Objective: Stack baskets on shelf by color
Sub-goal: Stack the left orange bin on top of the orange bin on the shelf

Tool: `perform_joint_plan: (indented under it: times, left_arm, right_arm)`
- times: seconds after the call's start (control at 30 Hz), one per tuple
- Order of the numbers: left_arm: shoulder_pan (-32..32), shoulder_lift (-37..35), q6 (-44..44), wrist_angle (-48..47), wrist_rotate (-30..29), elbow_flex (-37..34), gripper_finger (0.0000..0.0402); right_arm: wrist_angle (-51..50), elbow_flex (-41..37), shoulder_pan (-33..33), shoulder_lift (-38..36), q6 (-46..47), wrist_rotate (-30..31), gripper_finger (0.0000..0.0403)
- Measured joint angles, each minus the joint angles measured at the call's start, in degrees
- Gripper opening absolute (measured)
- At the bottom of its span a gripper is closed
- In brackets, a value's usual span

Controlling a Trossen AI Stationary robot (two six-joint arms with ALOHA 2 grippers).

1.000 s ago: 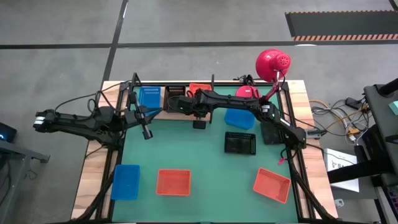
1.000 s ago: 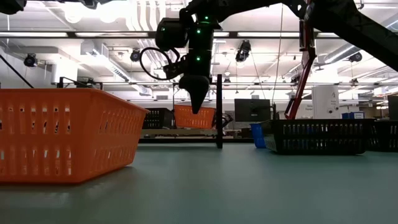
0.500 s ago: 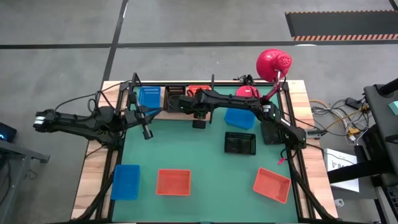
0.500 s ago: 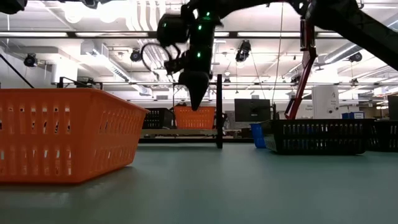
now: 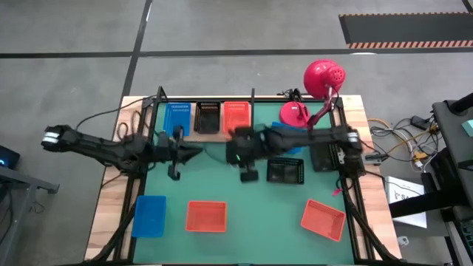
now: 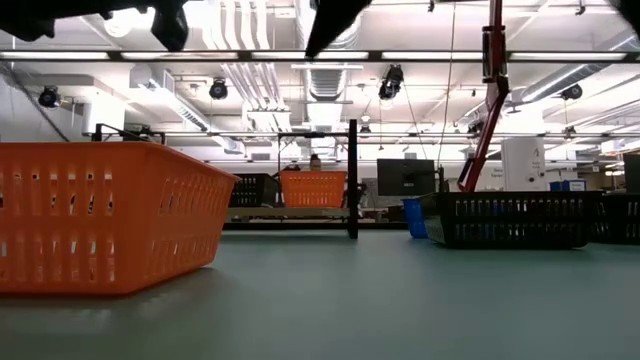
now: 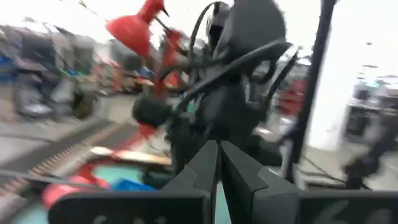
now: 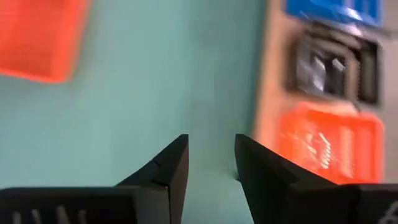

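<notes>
On the shelf point(image 5: 194, 108) at the far edge, a blue basket point(image 5: 177, 117), a black basket point(image 5: 208, 117) and an orange-red basket point(image 5: 236, 116) stand side by side. More baskets rest on the green mat: blue point(image 5: 150, 216), orange-red point(image 5: 205, 216), orange-red point(image 5: 323, 219), black point(image 5: 285, 171), and blue point(image 5: 287, 140) half under my right arm. My right gripper point(image 8: 211, 143) hangs open above the mat point(image 8: 155, 93), nothing between its fingers. My left gripper point(image 7: 219, 144) is shut, held level over the mat's left part, and points at the right arm.
A red desk lamp point(image 5: 324, 76) with a round base point(image 5: 293, 112) stands at the far right, next to the shelf. Black posts point(image 6: 352, 180) frame the shelf. In the low view the near orange-red basket point(image 6: 100, 215) fills the left.
My right gripper has drawn back from the orange-red basket on the shelf, toward the near edge and up. That basket sat tilted and now stands level beside the black one. My left gripper has gone a little toward the near edge and rolled about its own line.
</notes>
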Motion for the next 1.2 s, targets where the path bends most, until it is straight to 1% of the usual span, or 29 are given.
perform_joint_plan:
  times: [0.07, 0.13, 0.23, 0.37, 0.47, 0.63, 0.73, 0.83, 0.93, 1.07, 1.13, 1.2]
  left_arm:
    - [-2.6, 3.9, -0.2, 1.7, -0.5, 0.0, 0.0003]
    - [-4.7, 7.7, 0.0, 3.6, -2.6, -0.2, 0.0003]
    - [-6.2, 11.6, -0.8, 6.1, -5.8, 1.0, 0.0003]
    - [-6.5, 16.1, -7.0, 5.4, -6.0, 1.7, 0.0003]
    - [-6.5, 18.1, -13.3, 5.6, -6.0, 1.9, 0.0003]
    - [-6.6, 20.3, -23.6, 4.9, -6.1, 1.9, 0.0003]
    - [-7.0, 21.5, -26.7, 4.8, -6.2, 2.2, 0.0003]
    - [-7.9, 22.9, -28.2, 2.4, -6.2, 4.2, 0.0003]
    - [-9.1, 23.8, -30.4, -6.9, -6.2, 8.1, 0.0003]
    - [-11.2, 25.4, -33.5, -27.9, -5.7, 16.3, 0.0003]
    - [-12.7, 26.5, -35.1, -39.4, -3.8, 20.7, 0.0003]
    - [-14.5, 28.4, -37.1, -48.5, -0.9, 25.5, 0.0003]
  right_arm:
    - [5.9, -7.1, 3.0, -4.2, -0.9, -0.6, 0.0116]
    - [12.3, -14.7, 5.2, -8.5, -1.1, -0.5, 0.0109]
    - [20.4, -25.2, 7.3, -14.6, -0.6, -0.4, 0.0099]
    - [29.4, -38.2, 9.3, -21.9, 0.0, -0.3, 0.0081]
    - [37.3, -46.8, 10.4, -26.4, 0.7, -0.3, 0.0068]
    - [49.5, -58.3, 11.6, -33.2, -0.5, -0.2, 0.0048]
    - [57.5, -64.2, 11.6, -36.5, -3.7, -0.2, 0.0039]
    - [63.5, -68.3, 11.6, -39.0, -8.0, -0.2, 0.0033]
    - [65.8, -70.6, 11.6, -40.4, -12.2, -0.3, 0.0033]
    - [66.7, -71.0, 11.6, -40.8, -15.8, -0.4, 0.0033]
    - [67.3, -71.0, 11.6, -40.8, -17.2, -0.4, 0.0033]
    - [67.2, -71.0, 11.6, -40.7, -18.3, -0.3, 0.0033]
